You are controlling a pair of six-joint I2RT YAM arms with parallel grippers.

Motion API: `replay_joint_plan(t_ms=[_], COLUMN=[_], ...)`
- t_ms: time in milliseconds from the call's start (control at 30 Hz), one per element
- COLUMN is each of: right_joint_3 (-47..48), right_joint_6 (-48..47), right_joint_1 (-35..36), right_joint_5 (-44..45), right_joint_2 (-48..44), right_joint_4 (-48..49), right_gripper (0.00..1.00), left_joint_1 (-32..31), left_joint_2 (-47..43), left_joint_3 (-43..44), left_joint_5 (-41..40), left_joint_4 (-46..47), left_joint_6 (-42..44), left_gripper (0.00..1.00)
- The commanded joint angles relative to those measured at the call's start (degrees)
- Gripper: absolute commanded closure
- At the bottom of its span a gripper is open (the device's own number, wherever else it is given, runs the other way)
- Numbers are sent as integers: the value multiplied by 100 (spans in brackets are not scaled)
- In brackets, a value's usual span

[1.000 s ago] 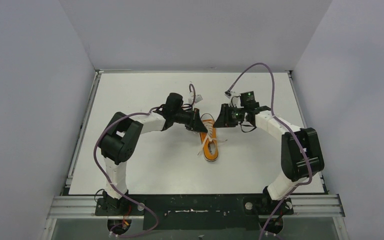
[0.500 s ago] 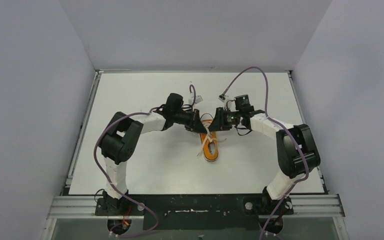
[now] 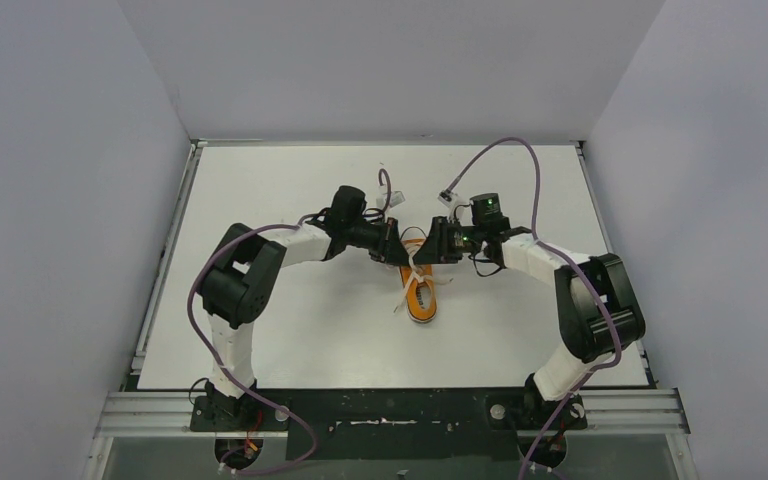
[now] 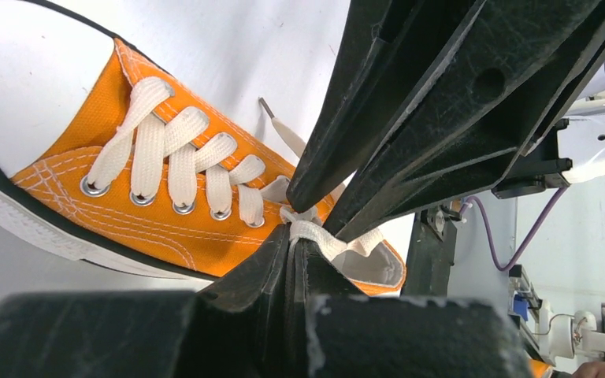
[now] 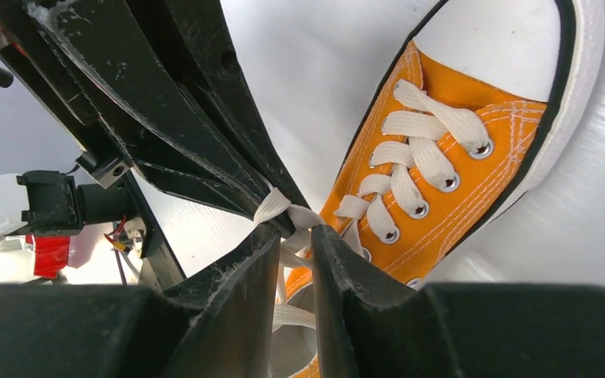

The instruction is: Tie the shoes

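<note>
Orange canvas low-top sneaker (image 3: 421, 297) lies centred on the white table (image 3: 290, 330); your left gripper (image 4: 293, 235) is clamped on its white lace (image 4: 324, 241), right gripper (image 5: 295, 236) slightly parted around it, so a hasty pull may drag the shoe.

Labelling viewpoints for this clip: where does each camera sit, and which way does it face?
Top external: high behind the bases, looking down at the white table; both arms whole, left gripper and right gripper tip to tip over the orange sneaker.
Left wrist: on the left arm, facing the sneaker's laced top; own fingers below.
Right wrist: on the right arm, facing it oppositely; own fingers below.
Shared: both wrist views show the white lace and the other gripper.
</note>
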Motion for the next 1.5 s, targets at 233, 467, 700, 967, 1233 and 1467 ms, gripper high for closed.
replay_joint_plan(t_ms=[233,467,700,967,1233,1467], right_joint_3=[-112,14,132,293,447,496], right_joint_6=[62,88,-179,-639,-1020,-1111], right_joint_1=[56,61,76,112,229,251], right_joint_5=[-184,-4,418,1023,1524,1456], right_joint_2=[-182,-111,-228,-572,-767,-751], right_joint_4=[472,532,70,-564,-1293,-1400], right_gripper=[76,74,80,100,100,100], left_joint_1=[30,-37,-70,-93,27,206], left_joint_2=[-13,42,18,32,-80,-267], left_joint_3=[323,316,182,106,45,-178], left_joint_5=[239,404,614,589,454,469], left_joint_4=[477,557,931,1017,660,653], left_joint_6=[-1,-89,-320,-400,-202,-159], left_gripper=[100,100,100,100,79,68])
